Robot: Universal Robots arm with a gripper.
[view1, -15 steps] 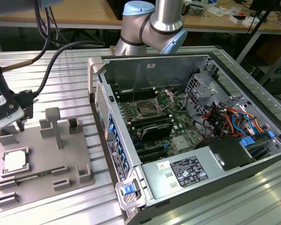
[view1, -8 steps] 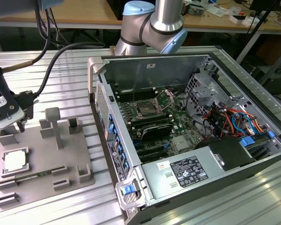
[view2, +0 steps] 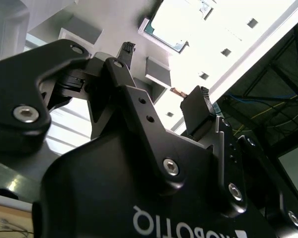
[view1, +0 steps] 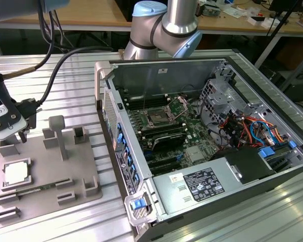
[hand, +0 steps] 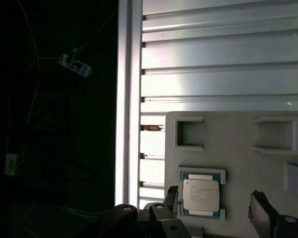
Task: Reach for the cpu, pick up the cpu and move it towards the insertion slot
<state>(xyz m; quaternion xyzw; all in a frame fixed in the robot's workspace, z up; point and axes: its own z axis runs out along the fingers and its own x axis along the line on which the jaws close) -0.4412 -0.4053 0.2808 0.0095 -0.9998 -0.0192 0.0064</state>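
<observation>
The main risk, as I judge it, is a skewed grasp. In the first wrist view the cpu [hand: 200, 197] does not sit midway between the two fingers [hand: 258, 206]; it lies closer to one of them. If the claw [hand: 215, 196] closed as it is lined up now, the nearer finger would meet the chip first. That could shove the chip against the raised lip of its recess or tip it on edge. The lip is a second hazard: a fingertip landing on it would stop short and pinch nothing. The chip also looks thin, with little edge to hold, so a shallow pinch could let it slip. The wall of the computer case [view1: 156, 75] stands between the grey tray [view1: 45, 166] and the insertion slot [view1: 156, 118], so a low carry could knock the chip loose.

The claw is released, its fingers spread wide with nothing between them. It hovers above the grey tray, on the side away from the case. The cpu lies flat in a square recess of that tray, beneath the claw and apart from it. The tray rests on the ribbed metal surface [view1: 76, 85]. The insertion slot sits well apart from the tray, inside the case.
</observation>
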